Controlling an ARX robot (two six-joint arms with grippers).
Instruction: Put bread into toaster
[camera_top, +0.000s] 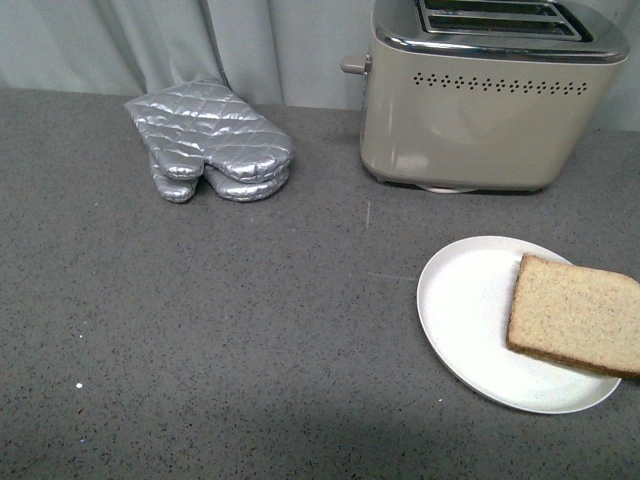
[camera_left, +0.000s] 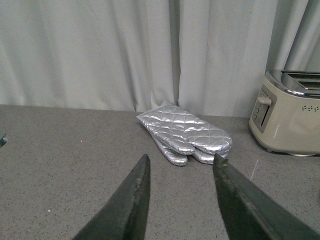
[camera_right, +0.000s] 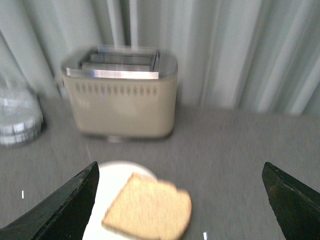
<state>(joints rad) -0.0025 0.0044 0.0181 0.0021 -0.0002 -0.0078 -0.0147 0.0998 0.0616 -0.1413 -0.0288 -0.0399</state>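
A slice of light brown bread lies flat on a white plate at the front right, overhanging the plate's right rim. The beige toaster with a chrome top stands behind it, its slots empty as far as I see. Neither arm shows in the front view. In the right wrist view my right gripper is wide open above the bread, with the toaster beyond; this view is blurred. My left gripper is open over bare counter, with the toaster off to one side.
A pair of silver quilted oven mitts lies at the back left of the grey speckled counter, also seen ahead of the left gripper as mitts. A grey curtain hangs behind. The same mitts, blurred in the right wrist view, lie beside the toaster.
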